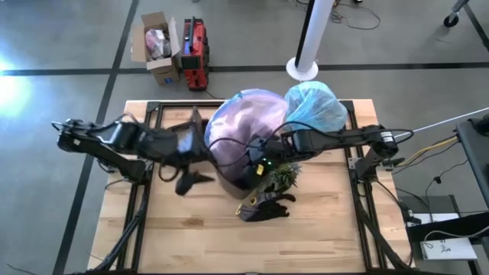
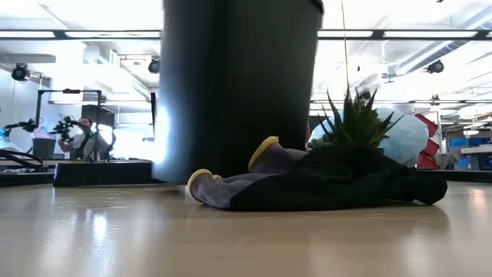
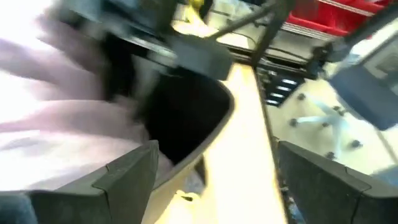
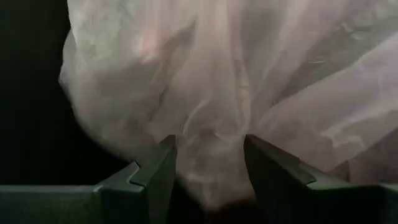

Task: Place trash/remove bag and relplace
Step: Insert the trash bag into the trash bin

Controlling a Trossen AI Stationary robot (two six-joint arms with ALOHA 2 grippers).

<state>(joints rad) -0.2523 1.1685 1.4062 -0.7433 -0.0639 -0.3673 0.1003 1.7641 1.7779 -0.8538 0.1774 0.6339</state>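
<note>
A black bin [image 1: 233, 183] [image 2: 238, 85] stands mid-table, with a pink translucent bag [image 1: 241, 122] billowing over its top. The teal-blue bag [image 1: 315, 107] [image 2: 403, 138], full and rounded, rests on the table at the far right. My right gripper [image 1: 252, 156] [image 4: 210, 146] reaches in from the right. It is open, with a bunched fold of the pink bag [image 4: 211, 124] between its fingers. My left gripper [image 1: 191, 179] [image 3: 217, 155] hovers wide open at the bin's left side, with the bin's rim [image 3: 186, 118] before it. No loose trash is in view. My right gripper has a gathered fold of the pink bag [image 4: 208, 168] filling the gap between its parted fingers [image 4: 155, 174]. It comes slanting down from the table's right. Whether the fingers touch the plastic I cannot tell.
A black-and-yellow glove [image 1: 263, 206] [image 2: 323, 181] lies on the table at the bin's near side, with a green plant tuft [image 1: 284, 174] [image 2: 355, 119] beside it. On the floor beyond the far edge are a cardboard box [image 1: 157, 46], a red toolbox [image 1: 195, 46] and a white pole [image 1: 303, 67].
</note>
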